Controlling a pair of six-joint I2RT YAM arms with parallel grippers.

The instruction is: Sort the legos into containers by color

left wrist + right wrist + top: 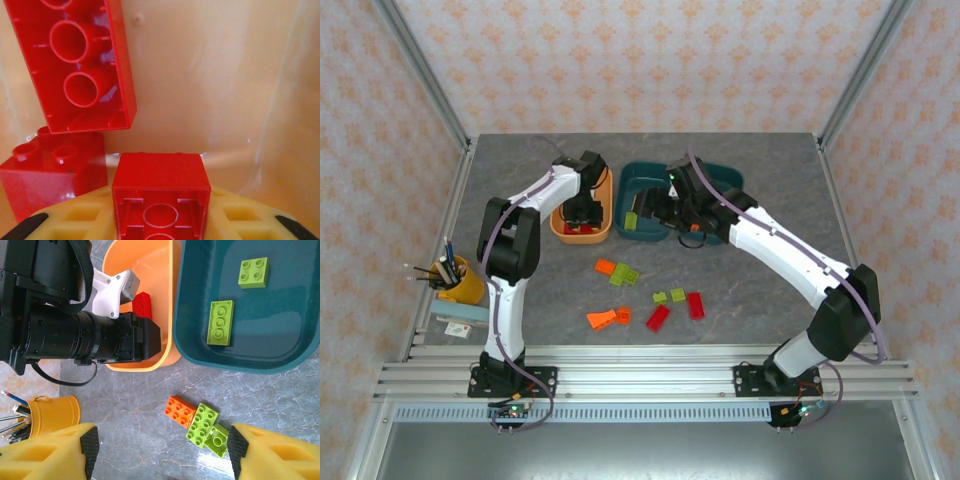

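A grey marbled bench (520, 180) carries three rounded-rectangle plastic trays toward its 12 o'clock edge. A light orange tray (580, 240) stands there with a dark teal tray (635, 172) just beside it at 3 o'clock and a second dark teal tray (725, 172) beyond.

The left gripper (160, 232) is down inside the light orange tray, pinching a red translucent plastic brick (160, 172). Two more red bricks lie in that tray, at the gripper's 10 o'clock (75, 60) and 9 o'clock (50, 175).

The right gripper (162, 452) hangs over the bench with its fingers spread and nothing between them.

A small yellow pen cup (465, 285) stands at the bench's 9 o'clock. Two yellow-green bricks (220, 322) lie in the first dark teal tray. Loose red, orange and yellow-green bricks (658, 318) are scattered mid-bench, at 6 o'clock of the trays.
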